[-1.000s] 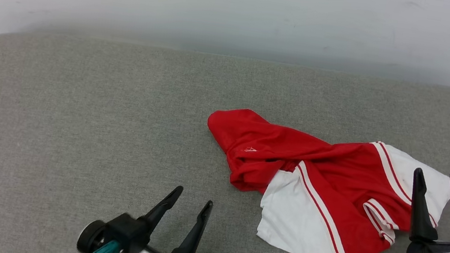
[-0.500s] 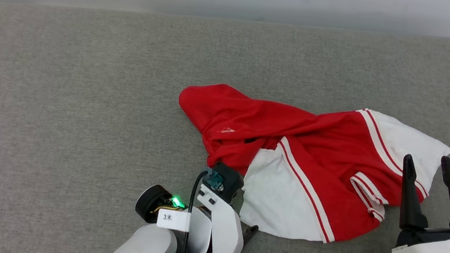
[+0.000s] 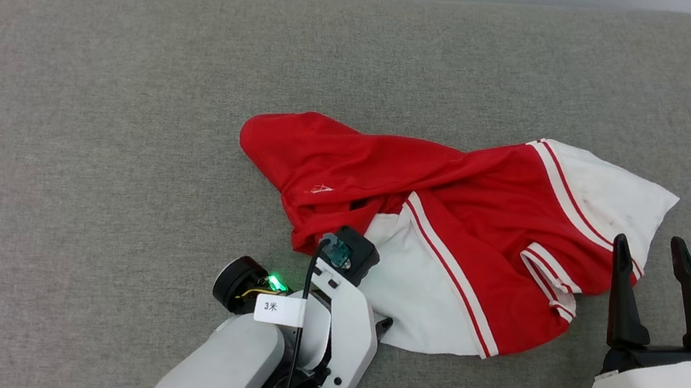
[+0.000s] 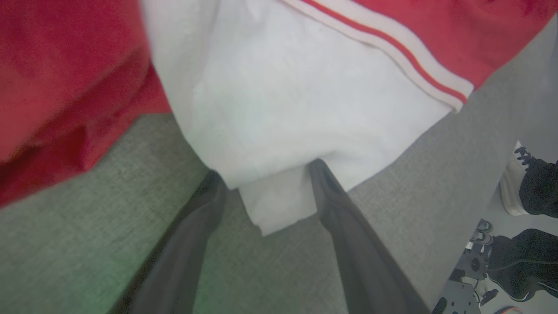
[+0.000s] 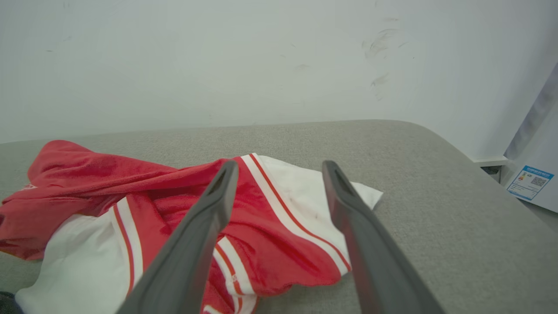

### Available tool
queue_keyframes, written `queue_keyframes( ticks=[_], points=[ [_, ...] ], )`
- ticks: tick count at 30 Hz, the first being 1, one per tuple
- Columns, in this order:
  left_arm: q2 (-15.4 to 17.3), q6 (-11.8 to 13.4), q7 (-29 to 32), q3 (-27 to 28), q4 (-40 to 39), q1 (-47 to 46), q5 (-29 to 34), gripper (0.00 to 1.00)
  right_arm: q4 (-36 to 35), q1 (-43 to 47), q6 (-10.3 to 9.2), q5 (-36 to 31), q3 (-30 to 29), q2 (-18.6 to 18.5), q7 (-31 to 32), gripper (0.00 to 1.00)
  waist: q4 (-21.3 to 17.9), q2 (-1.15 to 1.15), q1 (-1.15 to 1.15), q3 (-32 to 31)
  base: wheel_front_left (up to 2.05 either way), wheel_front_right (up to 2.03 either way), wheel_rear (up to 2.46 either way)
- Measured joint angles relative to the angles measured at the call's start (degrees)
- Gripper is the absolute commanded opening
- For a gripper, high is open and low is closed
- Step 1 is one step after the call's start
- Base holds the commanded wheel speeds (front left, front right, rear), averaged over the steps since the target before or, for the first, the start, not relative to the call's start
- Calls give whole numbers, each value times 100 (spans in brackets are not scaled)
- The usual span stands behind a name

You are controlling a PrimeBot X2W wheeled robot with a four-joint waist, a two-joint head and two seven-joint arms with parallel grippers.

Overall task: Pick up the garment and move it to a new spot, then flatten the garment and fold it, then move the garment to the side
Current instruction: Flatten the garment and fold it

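Right of the bench's (image 3: 90,115) middle, one garment (image 3: 451,217) lies crumpled, its long axis running left to right: the red end points left, and a white sleeve points toward the right edge. Two white sleeves show. The left gripper's (image 4: 266,170) two fingers stand wide, straddling the near white hem without pinching it. The right gripper's (image 3: 648,239) two fingers, also wide, hover by the right sleeve.

The crumpled red-and-white jersey garment (image 3: 448,237) lies on the grey fabric-covered bench (image 3: 85,148), right of its middle. The left hand (image 4: 266,170) sits at the garment's near edge, a fold between its spread fingers; the right hand (image 3: 648,239) stands near its right end.
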Motion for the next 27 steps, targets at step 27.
queue_keyframes(
  ticks=[27],
  points=[
    [1621, 673, -563, 1629, -1482, 1932, -1109, 0, 366, 291, 0, -279, -383, -7, 446, 100, 798, 0, 0, -1082, 0, 0, 0]
  ],
)
